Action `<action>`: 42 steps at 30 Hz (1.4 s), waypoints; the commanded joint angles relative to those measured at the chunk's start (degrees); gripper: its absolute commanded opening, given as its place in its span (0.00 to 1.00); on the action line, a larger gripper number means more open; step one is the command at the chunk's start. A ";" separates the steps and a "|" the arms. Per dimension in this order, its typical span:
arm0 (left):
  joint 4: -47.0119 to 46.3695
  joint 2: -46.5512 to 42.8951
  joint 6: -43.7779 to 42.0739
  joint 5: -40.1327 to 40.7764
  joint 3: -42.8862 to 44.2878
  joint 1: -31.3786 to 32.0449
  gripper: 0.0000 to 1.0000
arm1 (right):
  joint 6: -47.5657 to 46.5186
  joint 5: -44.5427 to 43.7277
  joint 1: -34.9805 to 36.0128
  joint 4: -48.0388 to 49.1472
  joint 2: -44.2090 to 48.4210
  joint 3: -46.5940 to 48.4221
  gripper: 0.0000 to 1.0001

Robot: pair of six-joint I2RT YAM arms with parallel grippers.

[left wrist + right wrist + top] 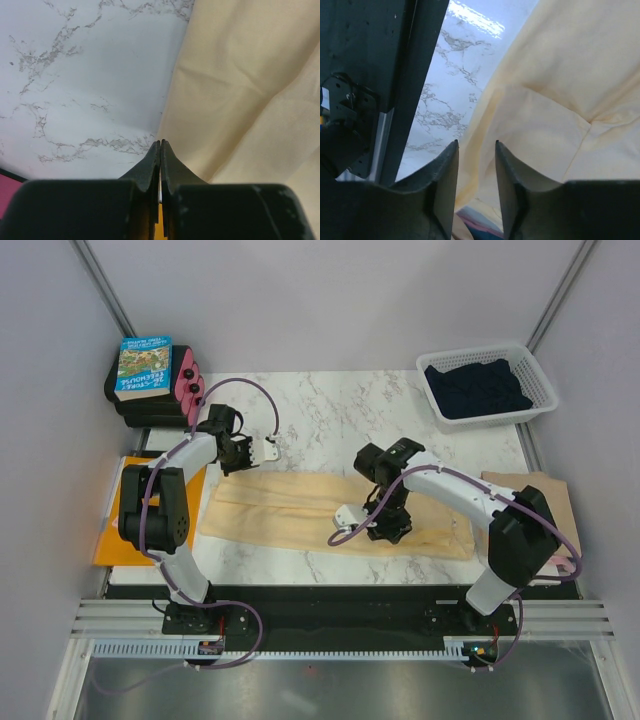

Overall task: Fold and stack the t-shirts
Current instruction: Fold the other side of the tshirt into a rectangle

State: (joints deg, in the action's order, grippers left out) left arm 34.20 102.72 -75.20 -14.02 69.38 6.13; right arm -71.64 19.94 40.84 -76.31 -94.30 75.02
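A large pale yellow t-shirt (300, 505) lies folded into a long band across the marble table (330, 410). My left gripper (237, 462) is shut at the shirt's far left corner. In the left wrist view its tips (160, 143) meet right over the shirt's edge (240, 85), with nothing seen between them. My right gripper (390, 530) is open low over the shirt's near edge, and cloth (545, 100) lies below its fingers (476, 145). A dark navy t-shirt (478, 388) lies in a white basket (540, 380). A tan t-shirt (552, 495) lies at the right edge. A bit of pink cloth shows under it.
A flat orange sheet (115, 535) lies at the left edge under the left arm. A book (145, 365) rests on black boxes with pink parts (187, 388) at the far left corner. Grey walls close in the table's sides and back.
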 commanded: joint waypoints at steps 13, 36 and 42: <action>0.34 -1.82 -0.83 -3.12 0.76 1.34 0.02 | 11.68 -3.85 -7.07 10.90 -0.09 0.65 0.19; 4.21 -1.73 -0.83 -1.10 -3.82 2.39 0.02 | 14.42 -9.92 -17.81 29.99 -18.63 3.02 0.00; 5.70 -2.08 -1.70 -0.74 -3.38 2.39 0.02 | 14.86 -9.84 -18.16 31.49 -20.22 3.20 0.00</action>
State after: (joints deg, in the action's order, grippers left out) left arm 37.85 100.79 -75.94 -15.03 65.49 8.49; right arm -57.43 10.20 23.18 -49.23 -111.70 77.52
